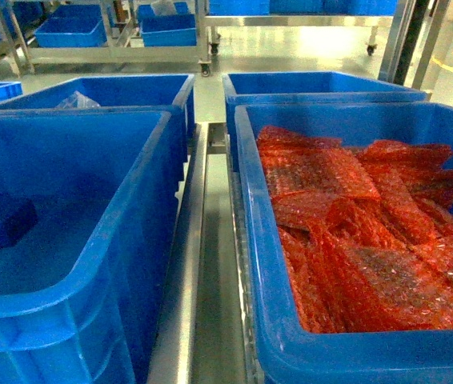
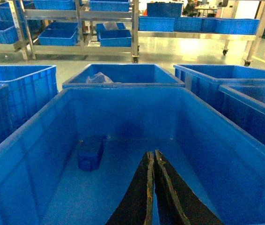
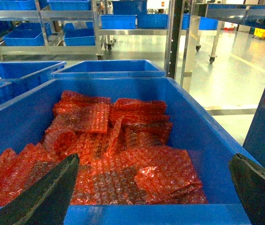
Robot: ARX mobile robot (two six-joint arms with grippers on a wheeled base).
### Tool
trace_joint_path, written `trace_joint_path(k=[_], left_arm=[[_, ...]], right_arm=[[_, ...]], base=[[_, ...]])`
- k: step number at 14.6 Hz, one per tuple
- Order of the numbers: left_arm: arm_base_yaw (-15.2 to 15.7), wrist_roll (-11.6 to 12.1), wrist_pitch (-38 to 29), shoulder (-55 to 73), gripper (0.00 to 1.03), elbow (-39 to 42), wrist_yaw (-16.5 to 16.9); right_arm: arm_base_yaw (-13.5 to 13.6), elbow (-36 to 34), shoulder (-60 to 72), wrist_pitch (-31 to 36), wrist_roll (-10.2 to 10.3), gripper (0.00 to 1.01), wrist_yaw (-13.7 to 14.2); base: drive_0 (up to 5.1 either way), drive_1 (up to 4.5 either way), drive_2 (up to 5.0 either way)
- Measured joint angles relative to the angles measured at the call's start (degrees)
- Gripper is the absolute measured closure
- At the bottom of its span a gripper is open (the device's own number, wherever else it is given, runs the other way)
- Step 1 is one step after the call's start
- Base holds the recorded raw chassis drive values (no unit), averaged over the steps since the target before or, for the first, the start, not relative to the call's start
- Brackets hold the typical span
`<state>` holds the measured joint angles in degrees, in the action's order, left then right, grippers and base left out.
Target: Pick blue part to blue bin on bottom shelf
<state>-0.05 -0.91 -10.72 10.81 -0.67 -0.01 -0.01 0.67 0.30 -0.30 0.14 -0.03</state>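
We're at the approach step. Left gripper (image 2: pixel 151 161) hangs over the blue bin (image 2: pixel 25 136), jaws together, nothing held. Blue part (image 2: pixel 90 153) lies on the bin floor, ahead & left of the gripper, apart from it. Right gripper (image 3: pixel 153 176) is spread wide above the bubble-wrap crate (image 3: pixel 202 126). Next, we judge: part may already be home; if not, open, shift left, descend.

The large bright-blue plastic crate (image 2: pixel 207 154) at nine o'clock has smooth, faintly glossy walls, and the small dark-blue blocky piece (image 2: pixel 90 153) inside looks matt. At three o'clock, crinkled red bubble wrap (image 1: pixel 370 232) glistens. Between the crates runs a brushed steel rail (image 1: pixel 202 264), dully reflective.
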Motion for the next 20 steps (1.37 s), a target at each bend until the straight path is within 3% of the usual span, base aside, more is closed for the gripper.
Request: trace_joint_path(k=[1, 2, 6, 10, 15, 20], left_arm=[[0.00, -0.02, 0.70, -0.92, 1.01, 0.00, 0.00], [0.00, 0.07, 9.94, -10.21, 1.01, -0.04, 0.09], [0.00, 0.07, 10.97, -10.19, 1.00, -0.02, -0.02], [0.00, 0.09, 10.97, -10.19, 0.46, -0.02, 0.00], [0.00, 0.15, 10.97, -10.19, 0.03, -0.02, 0.00], [0.00, 0.13, 10.97, -10.19, 0.05, -0.02, 0.00]], right_arm=[[0.00, 0.00, 0.00, 0.00, 0.00, 0.03, 0.02], [0.00, 0.00, 0.00, 0.00, 0.00, 0.03, 0.00], [0.00, 0.00, 0.00, 0.02, 0.00, 0.03, 0.04], [0.00, 0.00, 0.00, 0.02, 0.00, 0.03, 0.04], [0.00, 0.00, 0.00, 0.02, 0.00, 0.03, 0.02], [0.00, 0.00, 0.00, 0.02, 0.00, 0.03, 0.04]], base=[[0.0, 0.00, 0.0], [0.0, 0.00, 0.0], [0.0, 0.00, 0.0], [0.0, 0.00, 0.0], [0.0, 0.00, 0.0], [0.0, 0.00, 0.0]])
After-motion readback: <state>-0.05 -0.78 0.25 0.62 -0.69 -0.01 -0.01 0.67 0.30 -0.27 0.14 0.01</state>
